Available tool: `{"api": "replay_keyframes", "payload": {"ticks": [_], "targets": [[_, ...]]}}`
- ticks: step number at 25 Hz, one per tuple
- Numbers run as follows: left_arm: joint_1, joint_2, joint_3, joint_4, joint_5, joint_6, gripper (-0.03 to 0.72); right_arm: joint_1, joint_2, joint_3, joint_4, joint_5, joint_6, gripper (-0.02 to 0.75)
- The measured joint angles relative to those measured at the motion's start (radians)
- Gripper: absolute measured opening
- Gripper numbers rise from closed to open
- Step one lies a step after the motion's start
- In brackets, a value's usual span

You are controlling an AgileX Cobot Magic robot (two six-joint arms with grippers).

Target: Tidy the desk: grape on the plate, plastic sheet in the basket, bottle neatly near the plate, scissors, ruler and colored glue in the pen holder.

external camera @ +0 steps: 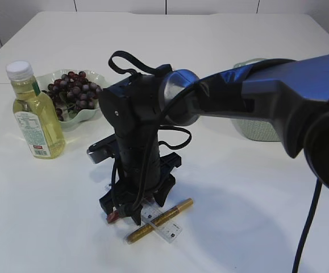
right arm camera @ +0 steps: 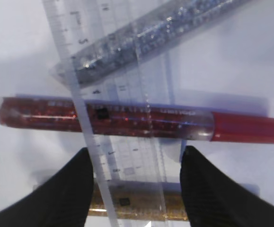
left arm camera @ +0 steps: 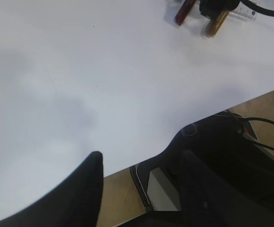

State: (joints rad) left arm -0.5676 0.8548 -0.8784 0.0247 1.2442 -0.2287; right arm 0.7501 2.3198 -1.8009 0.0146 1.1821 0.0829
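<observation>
My right gripper (external camera: 144, 207) points straight down at mid-table, open. Its fingers straddle the clear ruler (right arm camera: 146, 146), which lies across a gold glue pen (right arm camera: 132, 205) close under the jaws. A red glue pen (right arm camera: 241, 128) lies just beyond, and a silver one (right arm camera: 184, 23) farther off. The grapes (external camera: 73, 91) sit on the pale green plate (external camera: 90, 114) at the back left. The bottle (external camera: 36, 119) of yellow liquid stands upright beside that plate. Near the table's front edge my left gripper (left arm camera: 141, 153) hangs open and empty. Scissors, plastic sheet and pen holder are out of view.
A pale green basket (external camera: 255, 132) stands at the right, mostly behind the right arm. The table's front edge (left arm camera: 250, 101) runs close to the left gripper, with cables and dark equipment (left arm camera: 231, 156) below it.
</observation>
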Motion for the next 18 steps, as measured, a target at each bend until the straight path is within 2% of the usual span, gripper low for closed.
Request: {"api": "replay_keyframes", "payload": {"ticks": [4, 9, 18], "targets": [[0.0, 0.0, 0.0, 0.0, 0.0, 0.0, 0.379, 0.0, 0.0, 0.0, 0.0, 0.001, -0.002, 0.441], [0.0, 0.0, 0.0, 0.0, 0.0, 0.0, 0.379, 0.0, 0.0, 0.0, 0.0, 0.006, -0.002, 0.312], [0.0, 0.0, 0.0, 0.0, 0.0, 0.0, 0.379, 0.0, 0.002, -0.013, 0.0, 0.025, -0.002, 0.302]]}}
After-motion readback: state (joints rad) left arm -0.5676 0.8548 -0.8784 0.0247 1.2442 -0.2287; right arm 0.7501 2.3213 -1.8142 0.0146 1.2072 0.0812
